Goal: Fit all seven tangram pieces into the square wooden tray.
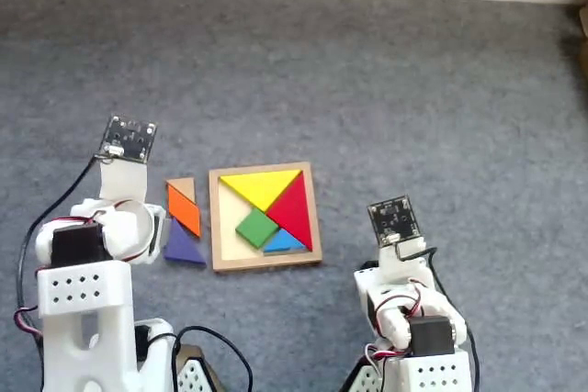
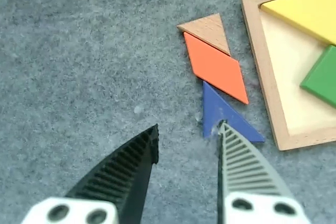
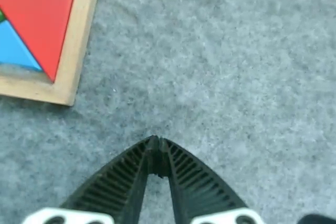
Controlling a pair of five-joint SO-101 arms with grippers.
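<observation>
Grey carpet point(image 1: 413, 89) covers the table, and the square wooden tray point(image 1: 214, 222) lies on it between my two arms. Four pieces sit inside the tray: a yellow triangle point(image 1: 260, 186) along the far rim, a red triangle point(image 1: 296, 208) on the side toward my right arm, a green square point(image 1: 257, 227) and a light blue triangle point(image 1: 284, 242) at the near rim. Part of the tray floor on my left arm's side is bare. Three pieces lie in a row on the carpet just beside that side: a plain wood triangle point(image 2: 209, 30) touching an orange parallelogram point(image 2: 216, 67), then a dark blue triangle point(image 2: 226, 116). My left claw point(image 2: 188, 128) is spread, and its pale fingertip point(image 2: 222, 129) is at the dark blue triangle's edge. My right claw point(image 3: 157, 145) is pressed together over the carpet, near the tray's corner.
</observation>
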